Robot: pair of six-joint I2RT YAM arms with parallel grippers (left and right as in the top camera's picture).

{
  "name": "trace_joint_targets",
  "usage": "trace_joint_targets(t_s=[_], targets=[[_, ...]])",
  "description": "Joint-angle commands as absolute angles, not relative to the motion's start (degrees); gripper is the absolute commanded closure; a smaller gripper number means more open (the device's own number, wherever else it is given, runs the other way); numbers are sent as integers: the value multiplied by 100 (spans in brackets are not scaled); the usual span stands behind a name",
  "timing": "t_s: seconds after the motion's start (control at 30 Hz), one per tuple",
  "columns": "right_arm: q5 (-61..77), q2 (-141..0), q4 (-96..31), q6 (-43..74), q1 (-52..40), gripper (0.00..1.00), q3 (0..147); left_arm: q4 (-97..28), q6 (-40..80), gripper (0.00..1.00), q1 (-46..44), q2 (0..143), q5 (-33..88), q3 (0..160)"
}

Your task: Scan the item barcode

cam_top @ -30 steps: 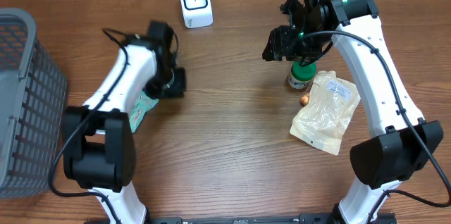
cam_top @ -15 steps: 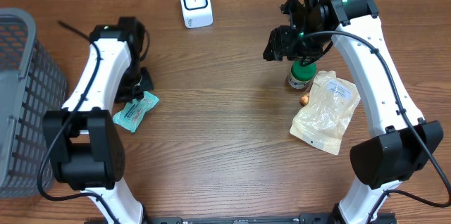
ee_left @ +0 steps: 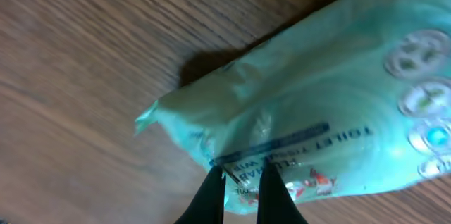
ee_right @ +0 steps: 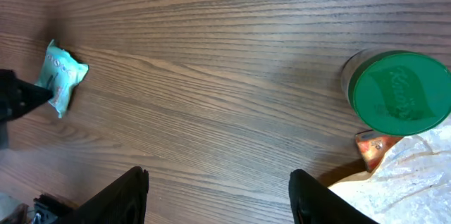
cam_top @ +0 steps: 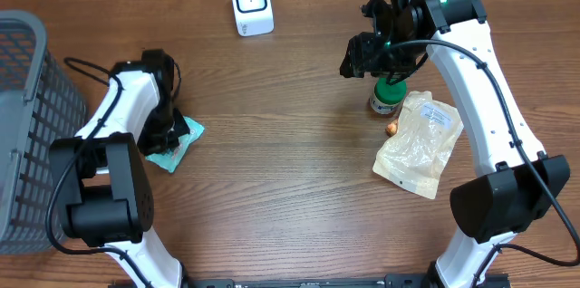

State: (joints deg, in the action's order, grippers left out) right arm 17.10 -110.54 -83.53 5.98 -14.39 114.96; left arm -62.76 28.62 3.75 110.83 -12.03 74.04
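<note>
- Overhead view: teal packet (cam_top: pixel 188 132) lies flat on the wooden table (cam_top: pixel 290 188), left of centre, with the left gripper (cam_top: pixel 169 125) down over it and hiding part of it. The jaws cannot be made out from above.
- Only this view shows the white scanner (cam_top: pixel 251 3) standing at the far edge and the grey basket (cam_top: pixel 27 116) at the left edge.
- The right gripper (cam_top: pixel 370 52) hangs above a green-lidded jar (cam_top: pixel 385 98), which stands just beside a clear bag (cam_top: pixel 419 143).
- Left wrist view: this is the only close look at the packet. The two fingers (ee_left: pixel 211 192) are drawn together, tips on the wrapper near its crimped end. Whether any film is pinched between them I cannot tell.
- The print reads right way up, slightly tilted: "TOILET" is legible, the smaller lines are too blurred, and round icons run along the right side.
- Right wrist view: the fingers (ee_right: pixel 127 196) stand wide apart with bare table between them and hold nothing.
- The jar lid carries pale script that I cannot read. The packet is small and far off to the left, well apart from the jar.
</note>
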Motion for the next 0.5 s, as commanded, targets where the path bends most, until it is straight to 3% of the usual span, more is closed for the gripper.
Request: trace_joint_targets(t_s=[0.0,0.27,0.47], targets=[[1649,-11083,-8318,567,-1479,38,11546,-5867,2982,96,331,11091,-982,6860],[1651,-11083,-8298,569,-1479,37,11546,-4794,2526,96,233,11091,263,6311],[1649,-11083,-8294,569,-1479,38,11546,-4517,2477,96,-327,11091,561,6302]])
